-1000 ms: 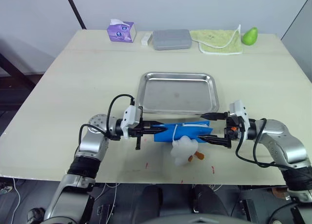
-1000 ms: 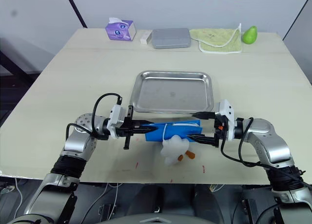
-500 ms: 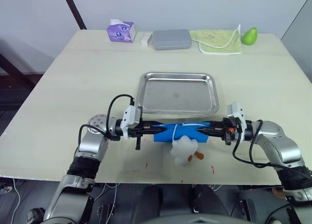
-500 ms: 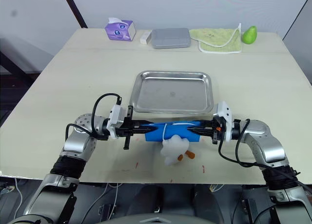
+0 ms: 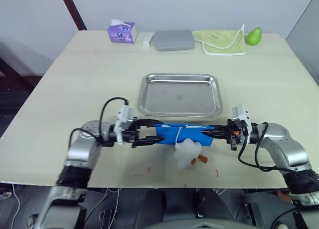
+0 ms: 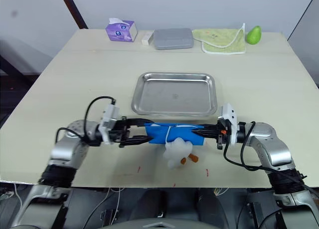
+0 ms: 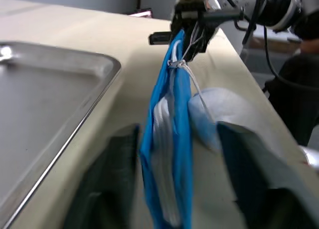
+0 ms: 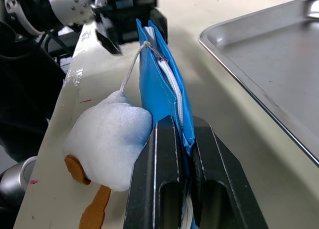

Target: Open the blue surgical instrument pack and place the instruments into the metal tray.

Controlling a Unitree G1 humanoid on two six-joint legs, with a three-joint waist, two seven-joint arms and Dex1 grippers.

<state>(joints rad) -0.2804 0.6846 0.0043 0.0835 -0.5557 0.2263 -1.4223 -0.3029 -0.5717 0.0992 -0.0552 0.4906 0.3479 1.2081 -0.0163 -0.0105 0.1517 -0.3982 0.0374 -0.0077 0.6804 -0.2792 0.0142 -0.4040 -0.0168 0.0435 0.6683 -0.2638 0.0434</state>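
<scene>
Two tools meet at the blue surgical instrument pack (image 5: 183,134), one at each short end. The pack stands on its long edge rather than lying flat, stretched between them just on the near side of the metal tray (image 5: 180,95). The right tool (image 5: 218,133) is clenched on the pack's right end: in the right wrist view its two black fingers (image 8: 162,179) press flat against both faces of the blue fabric, with the grey-white lining showing along the top edge. The left tool (image 5: 152,132) is released, its two fingers spread apart with the pack's left end between them; whether either finger touches the fabric cannot be told. A white cord (image 7: 192,74) is tied at the pack's upper edge, and from it a white plush toy (image 5: 188,152) with orange feet hangs down to the bench (image 5: 89,79), just in front of the pack and between the two tools. The tray lies beyond both tools, apart from the pack. Well beyond it, along the far edge of the bench, sit a purple tissue box (image 5: 122,31), a small white block (image 5: 147,39), a grey rectangular case (image 5: 173,40), a green cloth (image 5: 223,41) and a green pear-shaped object (image 5: 253,36).
</scene>
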